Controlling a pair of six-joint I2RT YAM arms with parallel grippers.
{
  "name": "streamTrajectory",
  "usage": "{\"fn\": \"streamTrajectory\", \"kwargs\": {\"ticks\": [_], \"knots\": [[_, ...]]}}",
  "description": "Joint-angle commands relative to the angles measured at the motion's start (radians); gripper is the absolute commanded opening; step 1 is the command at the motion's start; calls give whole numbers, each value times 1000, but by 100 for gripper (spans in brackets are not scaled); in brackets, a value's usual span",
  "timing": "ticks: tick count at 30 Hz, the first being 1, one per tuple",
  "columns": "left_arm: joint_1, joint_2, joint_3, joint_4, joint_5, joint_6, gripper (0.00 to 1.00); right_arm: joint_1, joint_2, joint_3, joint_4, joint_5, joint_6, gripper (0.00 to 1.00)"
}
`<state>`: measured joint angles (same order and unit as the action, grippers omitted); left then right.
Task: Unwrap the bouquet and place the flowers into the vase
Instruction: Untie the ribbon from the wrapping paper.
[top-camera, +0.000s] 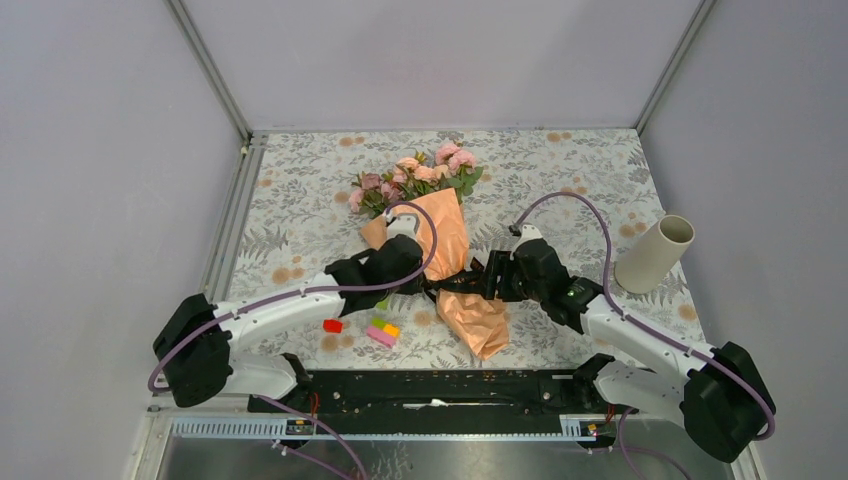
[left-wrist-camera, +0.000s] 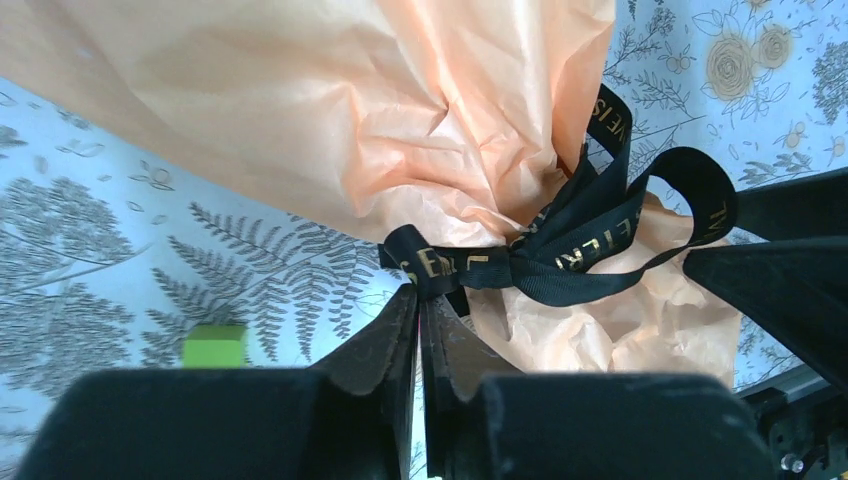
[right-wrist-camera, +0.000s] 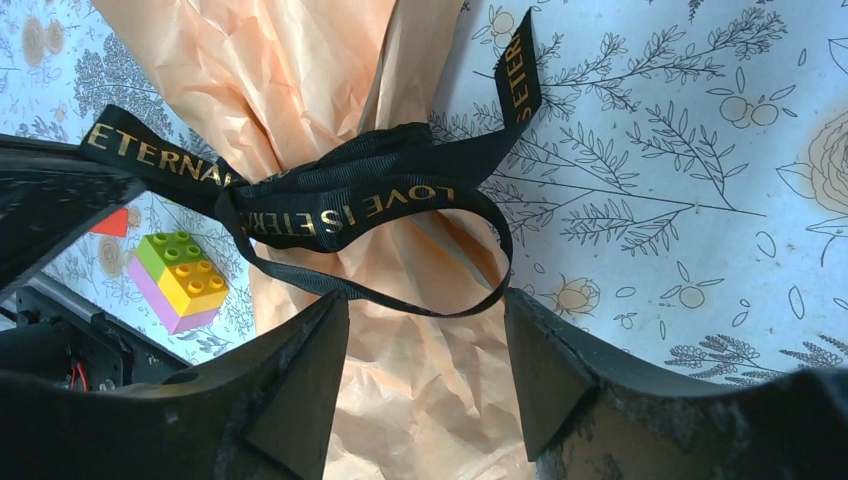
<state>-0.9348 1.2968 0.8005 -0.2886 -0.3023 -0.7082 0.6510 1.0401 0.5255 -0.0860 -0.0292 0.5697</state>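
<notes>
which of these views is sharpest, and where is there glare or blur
top external: even light, soft shadows, the bouquet small but in focus; left wrist: the paper glares pale, the green block and the left claw up close are blurred; right wrist: sharpest, gold lettering on the ribbon reads clearly
</notes>
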Motion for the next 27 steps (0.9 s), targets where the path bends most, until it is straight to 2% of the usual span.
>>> {"fn": "streamTrajectory", "kwargs": {"ticks": [1, 7, 13, 17, 21, 24, 27], "knots": [[-5, -9, 128, -236, -56, 121, 11, -7, 17, 46, 37, -12, -22, 63], [-10, -51, 217, -388, -129, 150, 19, -7, 7, 39, 45, 1, -22, 59], [-9, -137, 201, -393, -106, 120, 47, -7, -1, 36, 47, 7, -33, 59], [-8, -184, 89, -309, -35, 70, 61, -7, -20, 11, 54, 6, -26, 59], [-7, -208, -62, -152, 80, 0, 68, -7, -64, -20, 51, 2, -12, 59], [-1, -212, -159, -44, 102, -46, 73, -7, -105, -42, 40, -1, 0, 59], [19, -214, -221, 29, 117, -83, 73, -7, -144, -63, 25, 0, 7, 59]]}}
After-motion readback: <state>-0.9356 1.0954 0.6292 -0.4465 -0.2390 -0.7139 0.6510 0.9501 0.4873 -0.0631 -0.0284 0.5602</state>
